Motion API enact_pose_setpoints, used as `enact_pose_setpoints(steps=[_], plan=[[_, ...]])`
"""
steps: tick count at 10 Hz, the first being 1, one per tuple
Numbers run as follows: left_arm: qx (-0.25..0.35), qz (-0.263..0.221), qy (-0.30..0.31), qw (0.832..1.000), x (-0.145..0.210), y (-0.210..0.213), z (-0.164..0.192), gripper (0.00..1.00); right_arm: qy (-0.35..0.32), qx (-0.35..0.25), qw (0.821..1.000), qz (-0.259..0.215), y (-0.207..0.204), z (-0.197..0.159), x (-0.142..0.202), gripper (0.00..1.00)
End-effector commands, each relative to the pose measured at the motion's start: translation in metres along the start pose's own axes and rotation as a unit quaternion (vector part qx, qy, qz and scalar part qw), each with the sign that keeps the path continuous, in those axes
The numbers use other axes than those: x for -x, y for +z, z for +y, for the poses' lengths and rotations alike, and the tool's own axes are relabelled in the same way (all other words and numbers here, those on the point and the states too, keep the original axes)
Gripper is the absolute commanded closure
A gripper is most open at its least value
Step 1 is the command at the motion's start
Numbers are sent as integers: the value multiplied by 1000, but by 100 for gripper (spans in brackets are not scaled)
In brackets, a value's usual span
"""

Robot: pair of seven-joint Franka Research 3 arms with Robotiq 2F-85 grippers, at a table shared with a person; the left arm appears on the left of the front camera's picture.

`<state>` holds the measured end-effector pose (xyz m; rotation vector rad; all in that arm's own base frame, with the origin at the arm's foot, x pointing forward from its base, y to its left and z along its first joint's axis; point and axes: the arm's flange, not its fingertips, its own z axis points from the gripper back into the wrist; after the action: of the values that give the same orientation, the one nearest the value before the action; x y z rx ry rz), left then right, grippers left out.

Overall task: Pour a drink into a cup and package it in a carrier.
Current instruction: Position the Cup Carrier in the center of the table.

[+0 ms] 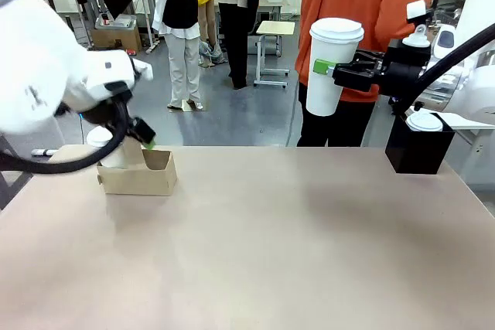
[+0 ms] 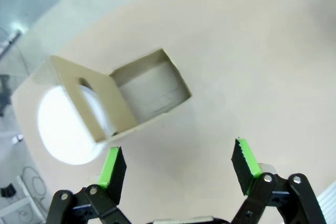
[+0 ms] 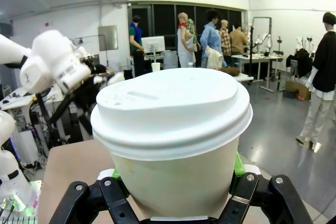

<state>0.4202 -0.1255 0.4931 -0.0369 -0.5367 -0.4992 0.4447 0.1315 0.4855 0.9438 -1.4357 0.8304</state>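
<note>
White cup points lid-up, long axis seemingly vertical.

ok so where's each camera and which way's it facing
Front: fixed between the arms, facing across the table to a person; left arm and right gripper show.
Left wrist: looks down past the open left gripper at the carrier.
Right wrist: looks along the right gripper, shut on the cup; left arm beyond.
Shared: front and left wrist both show the carrier.
</note>
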Motion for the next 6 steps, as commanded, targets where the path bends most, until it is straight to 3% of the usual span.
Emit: enact_pose_setpoints(steps=[1, 6], plan=[[-20, 9, 25, 999, -26, 19, 8, 0, 5, -1, 1000, -8, -2, 1, -5, 19], [-41, 59, 93, 993, -88, -9, 41, 0, 5, -1, 1000, -8, -2, 1, -5, 19]])
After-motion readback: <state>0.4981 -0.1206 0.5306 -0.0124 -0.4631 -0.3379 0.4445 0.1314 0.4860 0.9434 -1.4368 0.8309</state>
